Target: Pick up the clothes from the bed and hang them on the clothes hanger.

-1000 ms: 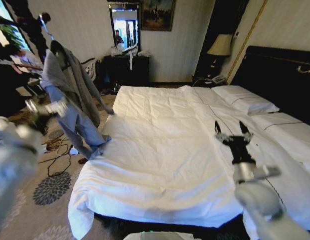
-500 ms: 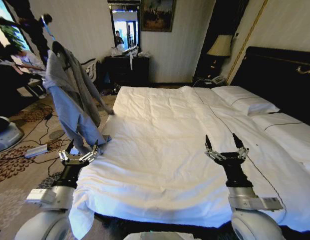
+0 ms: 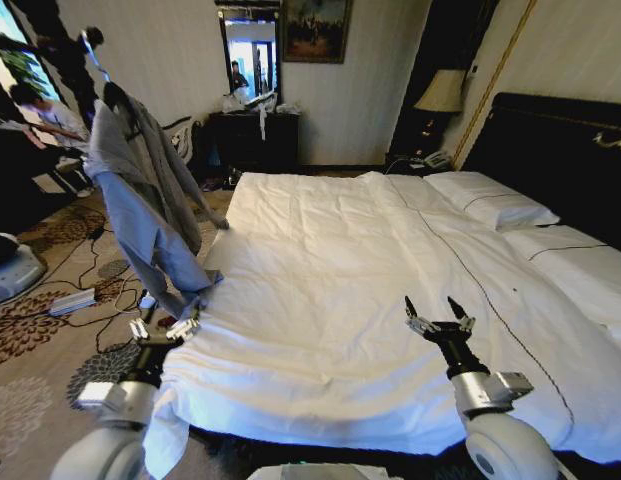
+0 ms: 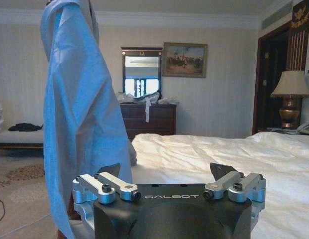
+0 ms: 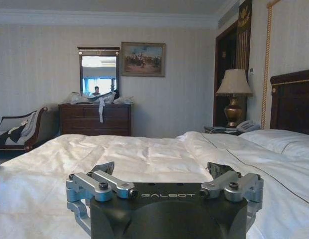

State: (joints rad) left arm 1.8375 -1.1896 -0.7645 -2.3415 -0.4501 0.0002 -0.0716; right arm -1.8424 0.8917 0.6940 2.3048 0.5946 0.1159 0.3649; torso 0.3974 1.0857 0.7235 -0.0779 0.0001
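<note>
While both "GALBOT"-marked grippers, left gripper [image 3: 164, 328] and right gripper [image 3: 435, 316], hover empty with fingers spread, the clothes [image 3: 140, 190] hang beside the bed [image 3: 320, 300].

Lettering "GALBOT": printed in pale capitals on the black body of the left gripper [image 4: 166, 175] and of the right gripper [image 5: 161, 173] (each lower centre of its wrist view). No other text can be read.

Both grippers [image 3: 165, 328] [image 3: 436, 318] low (fingers spread)
</note>
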